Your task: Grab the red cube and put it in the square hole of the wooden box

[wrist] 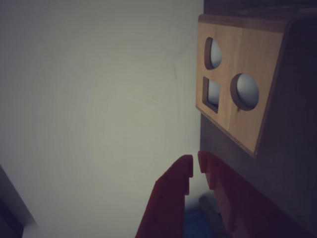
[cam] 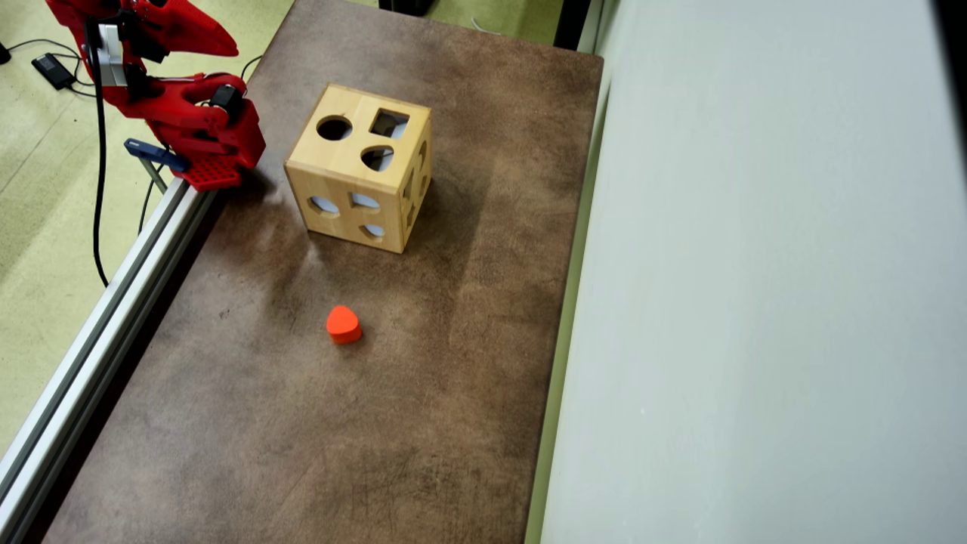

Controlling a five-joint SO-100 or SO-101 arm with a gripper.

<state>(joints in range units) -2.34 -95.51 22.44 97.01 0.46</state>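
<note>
Red cube: can't find it in either view. The only loose block is an orange-red rounded-triangle block (cam: 344, 324), lying on the table mid-way along it, near side of the wooden box and well apart from it.

Table (cam: 468, 317): brown mottled top, long, with an aluminium rail (cam: 98, 332) along its left edge in the overhead view. Pale wall (cam: 755, 302) runs along the right edge. Green-yellow floor (cam: 45, 189) on the left, with black cables on it.

Wooden box (cam: 361, 168): far half of the table, upright. The top face has a round hole, the square hole (cam: 389, 123) at the far right, and a rounded-triangle hole. The side faces have more cutouts. Inside of the box is not readable; holes show only light or dark.

Arm base is clamped at the far left corner. Claw (wrist: 194, 168) in the wrist view: red tips almost together with a thin gap, pinching nothing, left of the box and not touching it.
</note>
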